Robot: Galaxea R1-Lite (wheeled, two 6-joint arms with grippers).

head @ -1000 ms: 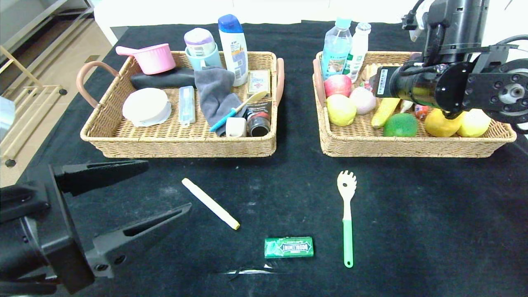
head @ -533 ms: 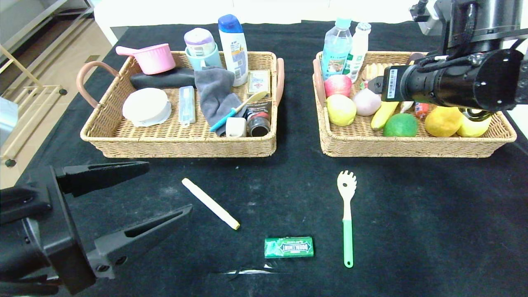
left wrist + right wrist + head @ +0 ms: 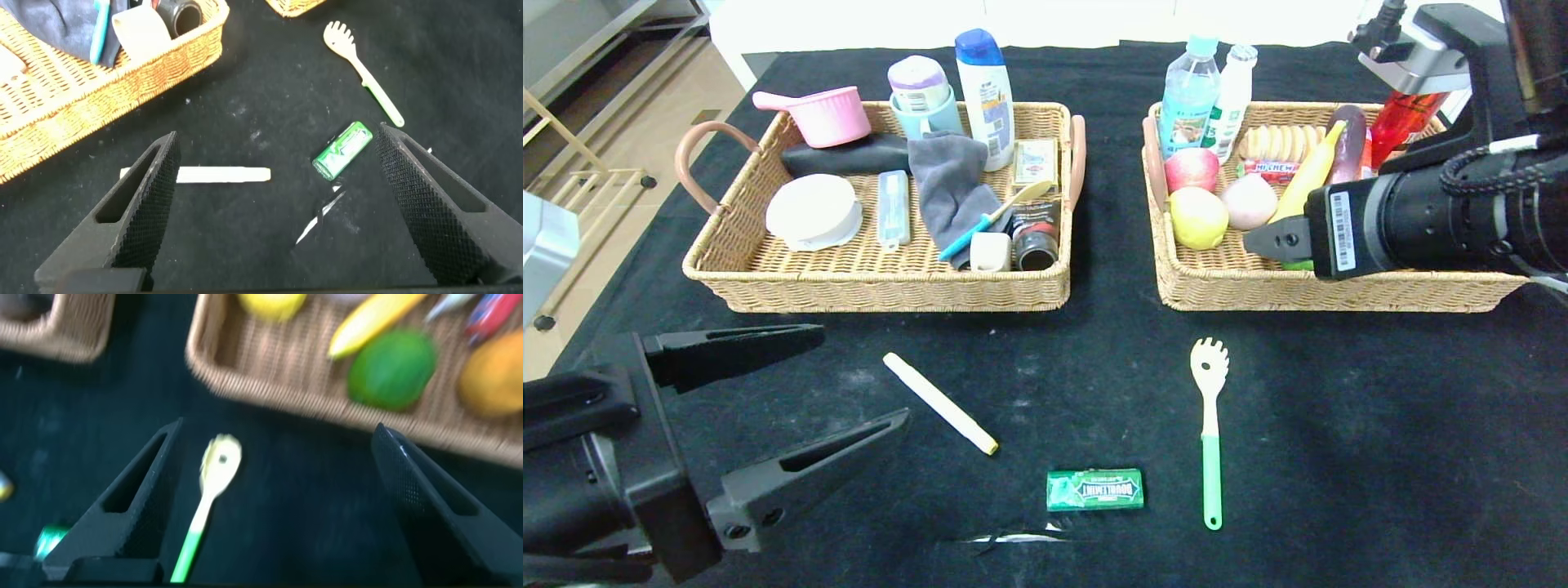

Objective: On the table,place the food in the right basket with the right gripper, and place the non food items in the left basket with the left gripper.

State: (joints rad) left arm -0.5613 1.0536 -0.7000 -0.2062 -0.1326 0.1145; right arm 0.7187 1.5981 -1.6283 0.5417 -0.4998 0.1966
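On the black table lie a white stick [image 3: 939,403], a green gum pack [image 3: 1094,489] and a pasta spoon [image 3: 1209,425] with a green handle. My left gripper [image 3: 862,376] hovers open and empty at the near left. In its wrist view the white stick [image 3: 216,174] and gum pack [image 3: 343,151] show between its fingers, farther off. My right gripper [image 3: 1258,241] is open and empty over the right basket's [image 3: 1339,290] front rim. The right wrist view has the pasta spoon [image 3: 208,498] below the right gripper [image 3: 278,437]. The left basket [image 3: 874,286] holds non-food items.
The right basket holds an apple [image 3: 1191,169], a banana [image 3: 1307,175], a lime [image 3: 392,367], biscuits and bottles; my right arm hides some fruit. The left basket has a pink pot [image 3: 825,114], a grey cloth [image 3: 952,188], a shampoo bottle [image 3: 984,94]. A white scrap [image 3: 1013,537] lies near the table's front edge.
My right arm has drawn back from inside the right basket toward its front rim, and its jaws have opened wider. The left gripper has barely shifted.
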